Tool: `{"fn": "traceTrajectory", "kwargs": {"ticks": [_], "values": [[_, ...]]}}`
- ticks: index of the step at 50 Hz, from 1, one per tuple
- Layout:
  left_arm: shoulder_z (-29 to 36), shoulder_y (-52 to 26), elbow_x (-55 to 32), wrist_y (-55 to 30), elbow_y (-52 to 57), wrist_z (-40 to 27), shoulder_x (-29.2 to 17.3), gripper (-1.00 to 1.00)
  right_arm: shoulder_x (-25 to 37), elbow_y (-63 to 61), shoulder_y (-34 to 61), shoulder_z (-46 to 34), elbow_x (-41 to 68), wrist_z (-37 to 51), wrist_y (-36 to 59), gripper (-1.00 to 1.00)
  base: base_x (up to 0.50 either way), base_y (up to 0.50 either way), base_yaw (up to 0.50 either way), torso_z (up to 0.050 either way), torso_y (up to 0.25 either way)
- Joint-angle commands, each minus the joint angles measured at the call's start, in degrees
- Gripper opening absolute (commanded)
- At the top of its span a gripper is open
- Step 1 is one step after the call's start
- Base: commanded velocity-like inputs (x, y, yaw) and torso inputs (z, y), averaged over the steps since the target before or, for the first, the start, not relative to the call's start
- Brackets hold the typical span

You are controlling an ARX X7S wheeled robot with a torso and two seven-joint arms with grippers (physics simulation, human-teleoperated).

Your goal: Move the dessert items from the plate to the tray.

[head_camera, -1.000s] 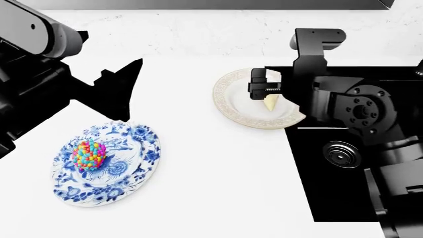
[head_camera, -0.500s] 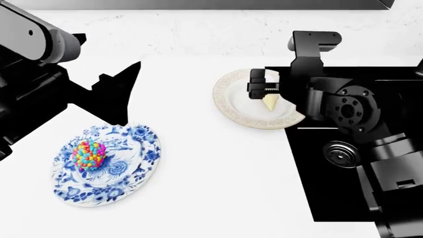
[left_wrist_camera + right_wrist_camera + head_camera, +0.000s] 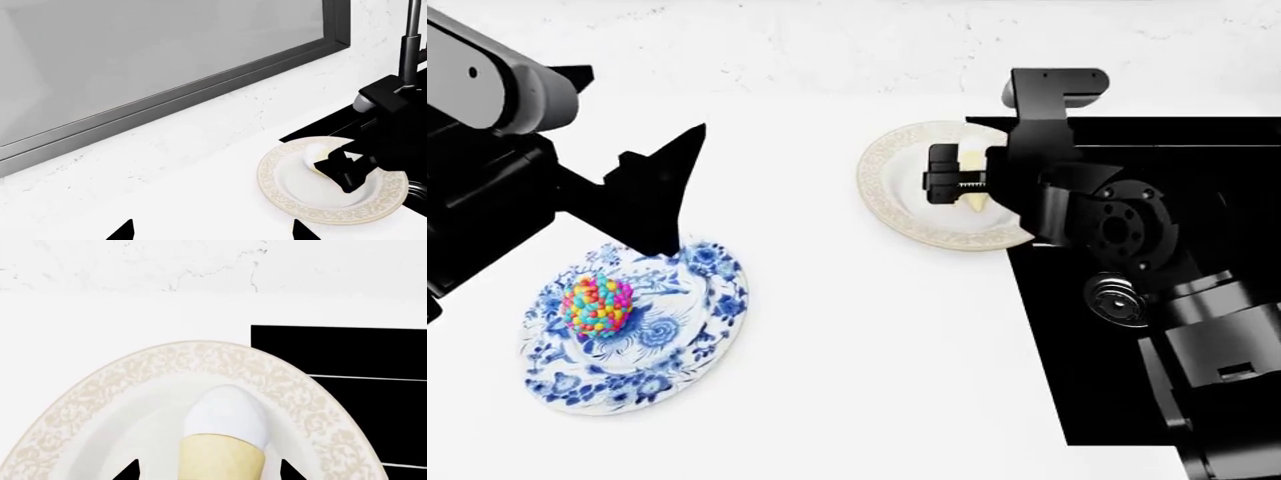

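Observation:
The pale yellow cone with a white rounded top (image 3: 222, 452) lies on a cream plate with a patterned rim (image 3: 888, 205) beside the sink. My right gripper (image 3: 968, 182) is open around the cone, with a gap on each side of it in the right wrist view. The ball of multicoloured candy beads (image 3: 594, 305) sits on a blue-and-white plate (image 3: 701, 330) at the front left. My left gripper (image 3: 681, 190) hovers open just behind that plate, holding nothing. In the left wrist view the cone (image 3: 313, 152) shows under the right gripper. The tray is out of view.
A black sink basin (image 3: 1094, 400) with a round drain (image 3: 1114, 300) fills the right side, and the cream plate overhangs its corner. A faucet (image 3: 408, 45) rises behind the sink. A large grey panel with a dark frame (image 3: 200, 95) runs along the marbled back strip.
The head view has shifted, so the back edge has dropped out of it. My right arm has drawn closer in over the sink; its gripper stays around the cone. The left gripper has barely moved.

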Motion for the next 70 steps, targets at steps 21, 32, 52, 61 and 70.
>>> {"fn": "traceTrajectory", "kwargs": {"ticks": [21, 32, 52, 61, 70], "values": [[-0.22, -0.68, -1.76, 0.48, 0.21, -1.51, -0.42, 1.00, 0.36, -1.03, -1.11, 0.21, 0.35, 0.06, -1.06, -1.00, 0.00, 0.00, 0.00, 0.000, -0.040], [-0.28, -1.18, -3.38, 0.10, 0.92, -2.68, -1.21, 1.00, 1.38, -5.79, -1.17, 0.66, 1.46, 0.45, -0.59, -1.00, 0.00, 0.00, 0.00, -0.004, 0.058], [0.23, 1.97, -14.19, 0.40, -0.53, -9.44, -3.98, 1.00, 5.03, -20.54, -1.75, 0.82, -0.44, -3.97, -7.99, -1.00, 0.00, 0.00, 0.00, -0.017, 0.212], [-4.58, 12.10, -36.05, 5.53, 6.32, -18.38, -19.88, 1.00, 2.59, -19.98, 0.03, 0.06, -3.79, -10.28, -15.71, -1.00, 0.00, 0.00, 0.00, 0.000, 0.000], [-24.67, 28.10, -44.80, 6.44, 10.09, -23.67, -27.40, 1.00, 1.22, -19.86, -0.28, -0.44, -4.55, -12.93, -18.71, -1.00, 0.00, 0.00, 0.00, 0.000, 0.000]]}}
